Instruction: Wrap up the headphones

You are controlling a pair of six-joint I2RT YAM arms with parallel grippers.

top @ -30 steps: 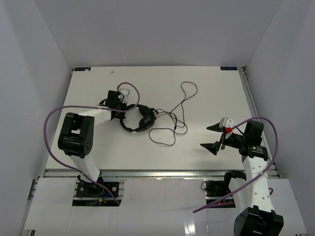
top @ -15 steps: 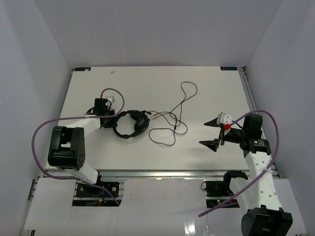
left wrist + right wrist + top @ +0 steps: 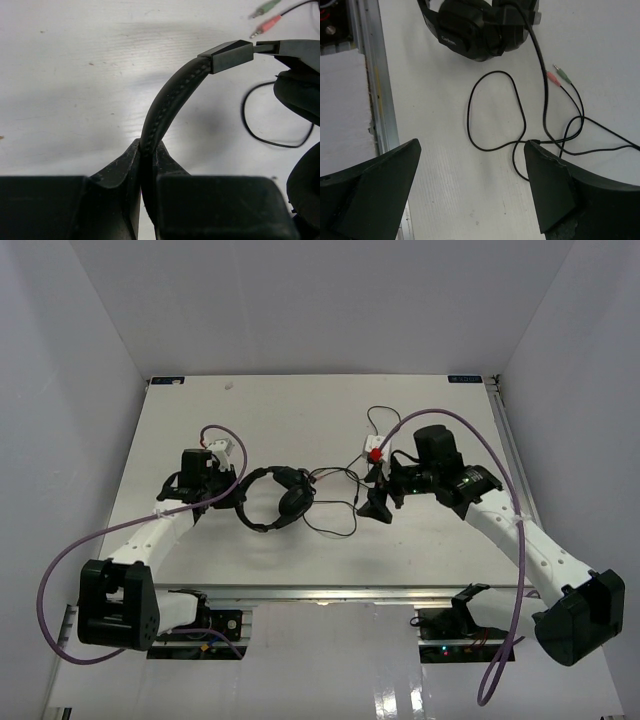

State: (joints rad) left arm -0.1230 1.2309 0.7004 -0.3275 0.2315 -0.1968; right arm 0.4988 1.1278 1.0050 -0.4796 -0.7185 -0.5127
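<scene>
The black headphones [image 3: 277, 498] are held up over the white table left of centre, earcups [image 3: 475, 30] toward the middle. My left gripper [image 3: 147, 147] is shut on the stitched headband [image 3: 170, 95], pinching it between both fingers. The thin black cord [image 3: 495, 100] runs off in loose loops to the right and ends in pink and green plugs [image 3: 555, 75]. My right gripper [image 3: 472, 145] hangs open over the cord loops [image 3: 345, 531], just right of the headphones, with nothing between its fingers. One fingertip [image 3: 532, 150] is right at a cord crossing.
The metal rail [image 3: 375, 90] of the table's near edge runs close to the right gripper's left finger. Purple robot cables [image 3: 470, 435] arch over both arms. White walls enclose the table [image 3: 300, 410] on three sides.
My right arm has swung from the table's right side to the middle, over the cord, still open. The left arm has risen and shifted the held headphones slightly.
</scene>
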